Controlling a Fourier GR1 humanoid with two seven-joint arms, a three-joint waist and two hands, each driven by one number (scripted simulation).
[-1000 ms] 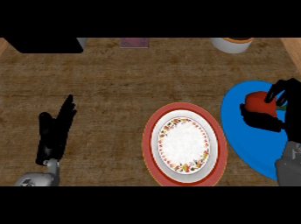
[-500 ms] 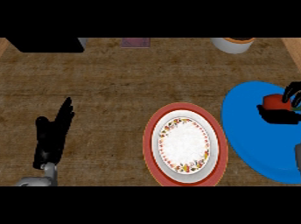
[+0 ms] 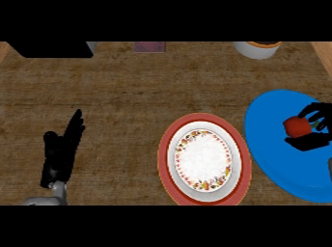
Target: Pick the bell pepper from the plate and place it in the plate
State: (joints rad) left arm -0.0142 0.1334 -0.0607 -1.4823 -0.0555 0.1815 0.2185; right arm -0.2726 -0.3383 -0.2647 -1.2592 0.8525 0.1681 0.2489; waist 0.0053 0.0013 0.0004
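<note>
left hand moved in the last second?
No. The left hand sits open at the same spot on the counter, left of the red-rimmed plate, as before.

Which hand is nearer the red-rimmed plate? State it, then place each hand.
Right. The right hand is over the blue plate beside the red-rimmed plate, curled round the bell pepper. The left hand rests open, farther off to its left.

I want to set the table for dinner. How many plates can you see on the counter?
2. The blue plate is at the right, under the right hand holding the bell pepper. The red-rimmed plate sits in the middle, just left of the blue one. None looks hidden.
</note>
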